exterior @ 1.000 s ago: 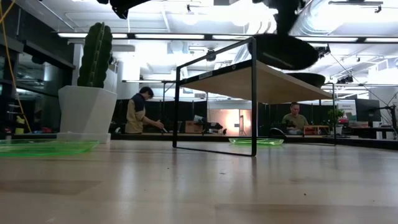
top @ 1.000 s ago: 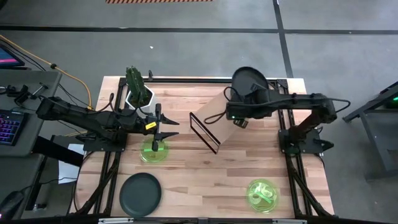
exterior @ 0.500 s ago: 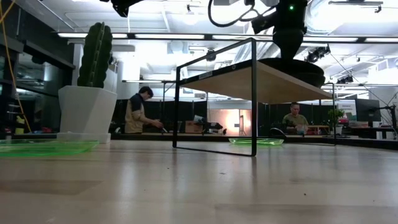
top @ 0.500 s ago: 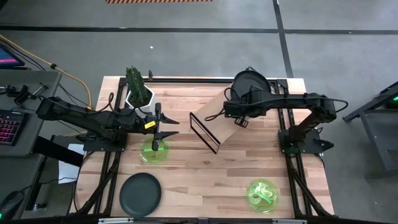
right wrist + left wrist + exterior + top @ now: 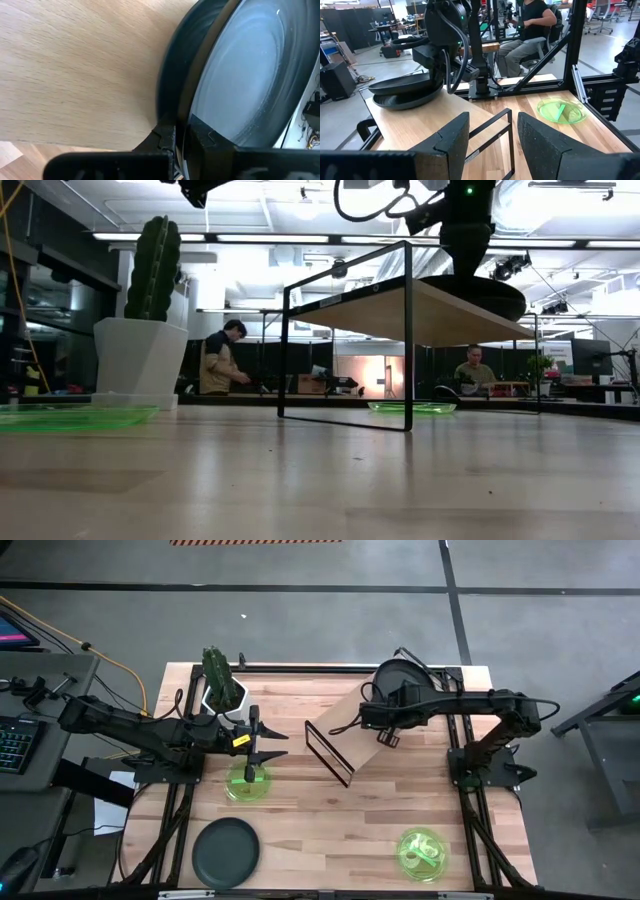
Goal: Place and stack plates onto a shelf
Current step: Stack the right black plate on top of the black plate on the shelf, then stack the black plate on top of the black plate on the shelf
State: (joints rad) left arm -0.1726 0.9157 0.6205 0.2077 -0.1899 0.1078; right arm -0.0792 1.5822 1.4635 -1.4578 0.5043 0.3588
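Right gripper [image 5: 181, 134] clamped on rim of matte dark plate [image 5: 250, 75], stacked on another atop smooth wooden shelf [image 5: 75, 65]. Left gripper [image 5: 492, 132] open.

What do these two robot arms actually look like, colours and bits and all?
Both arms are dark, slim and jointed. The left tool ends in two pointed black fingers, with a yellow label behind. The right tool carries looping black cables and a green light.

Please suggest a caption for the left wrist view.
Right gripper sets a dark plate onto another on the shelf.
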